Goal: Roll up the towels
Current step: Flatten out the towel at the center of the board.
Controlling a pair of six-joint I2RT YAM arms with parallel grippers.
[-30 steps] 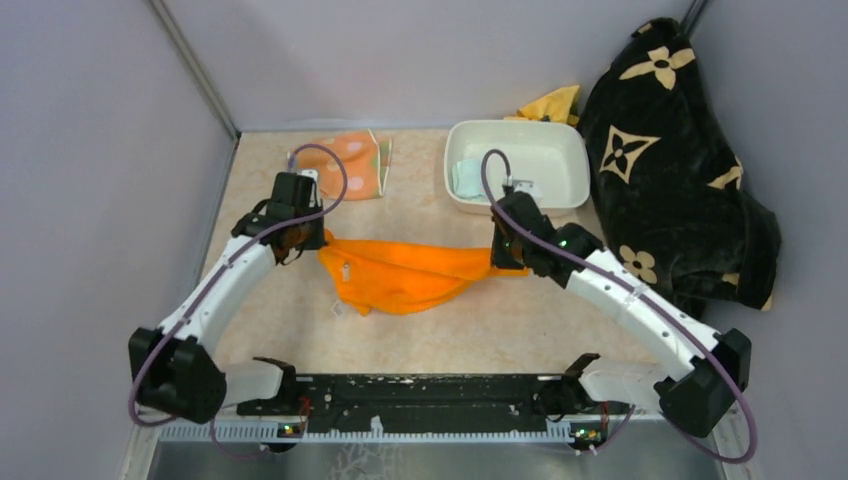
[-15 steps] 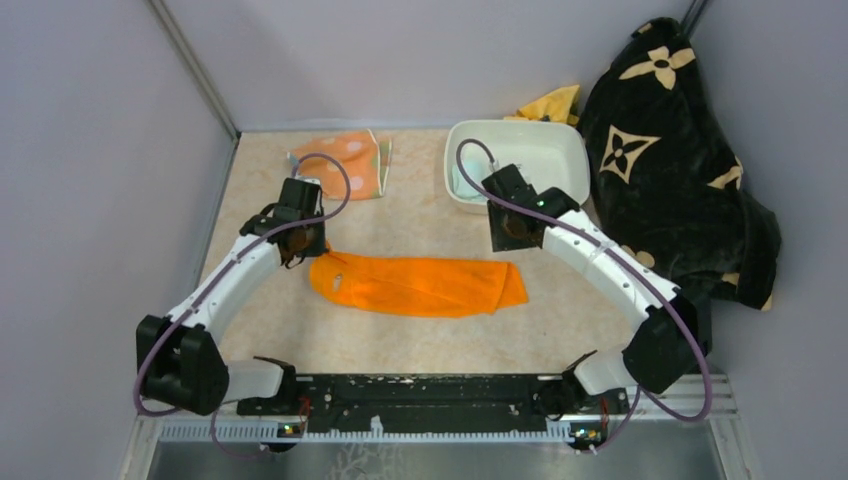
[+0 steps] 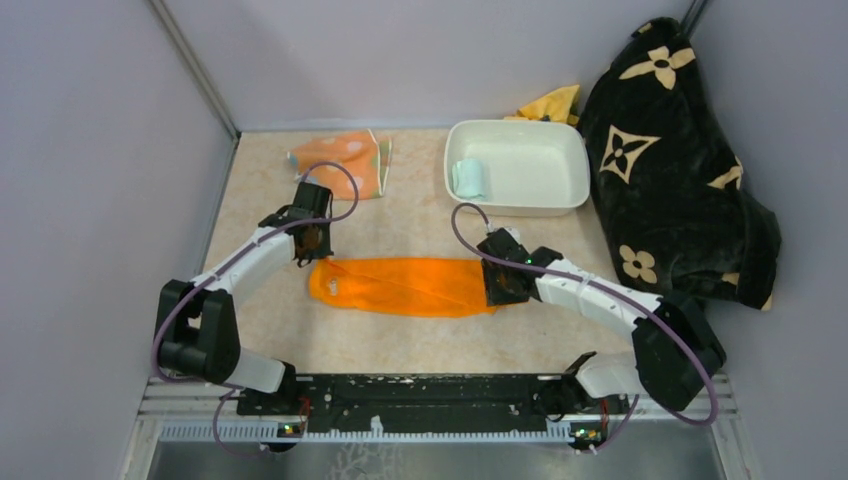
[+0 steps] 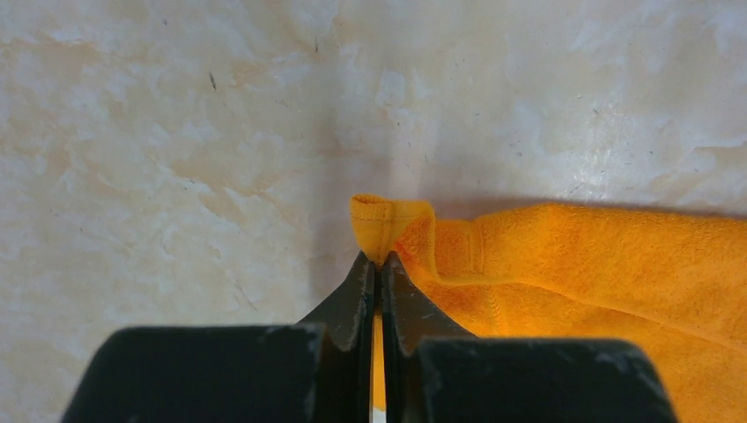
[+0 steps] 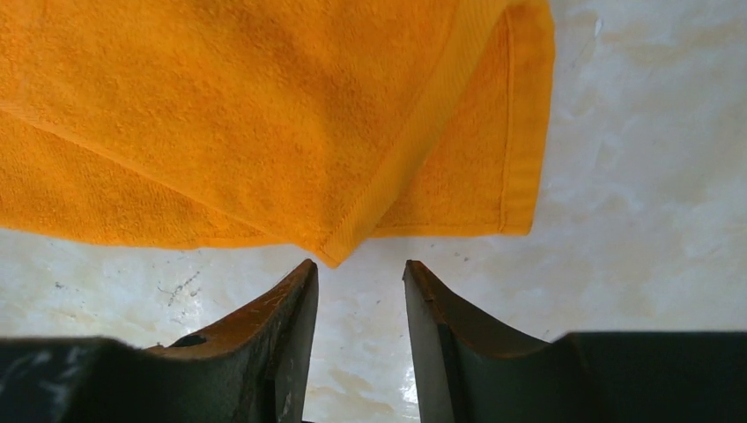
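The orange towel (image 3: 400, 287) lies flat as a long folded strip across the middle of the table. My left gripper (image 3: 314, 257) is shut on its far left corner, and the left wrist view shows a small fold of the orange towel (image 4: 599, 264) pinched at the tips of the left gripper (image 4: 379, 260). My right gripper (image 3: 495, 290) stands open at the strip's right end. In the right wrist view the orange towel (image 5: 220, 115) lies just past the right gripper (image 5: 359, 269), with nothing between the fingers. A rolled mint towel (image 3: 466, 178) lies in the tub. The polka-dot towel (image 3: 345, 160) sits at the back left.
A white tub (image 3: 560, 205) stands at the back right. A big black blanket with tan flowers (image 3: 670, 170) is heaped along the right wall, with a yellow cloth (image 3: 555, 103) behind the tub. Grey walls close in the left, back and right.
The orange towel hung bunched between both grippers; now it lies flat as a strip. The right gripper let go, opened and came down to the right end. The left gripper kept its hold.
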